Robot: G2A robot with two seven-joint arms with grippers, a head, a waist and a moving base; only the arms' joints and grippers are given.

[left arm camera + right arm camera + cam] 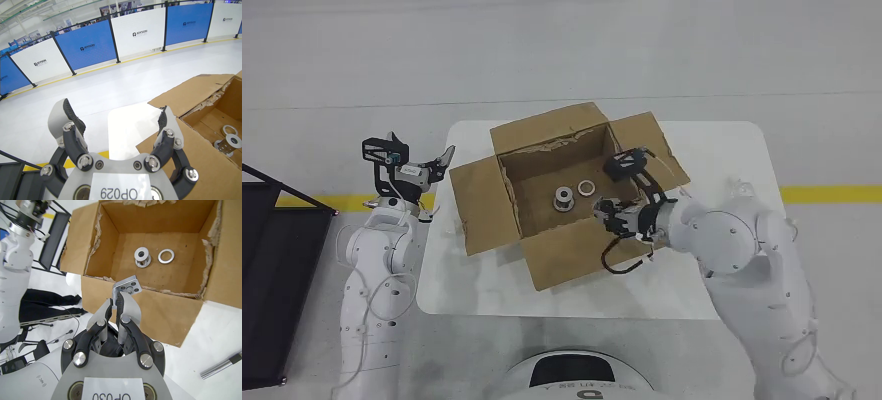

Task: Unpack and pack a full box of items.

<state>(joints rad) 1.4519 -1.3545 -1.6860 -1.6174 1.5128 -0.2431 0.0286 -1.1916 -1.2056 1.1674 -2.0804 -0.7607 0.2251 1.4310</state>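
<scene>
right gripper (116,300) clamped on a metal bracket (128,286), poised above the box (151,313)'s near wall | pulley (142,256) and ring (166,256) side by side on the box floor, just beyond the bracket | left gripper (115,109) spread wide, empty, outside the box's left flap, the farther arm

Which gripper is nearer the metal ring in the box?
Right. The right gripper is at the box wall near the ring; the left gripper is outside, beyond a flap.

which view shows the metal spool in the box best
Right wrist view: the spool stands whole, unblocked, beside the ring. Left wrist view: its base shows just past the box wall's edge. Top view: distant, little detail.
</scene>
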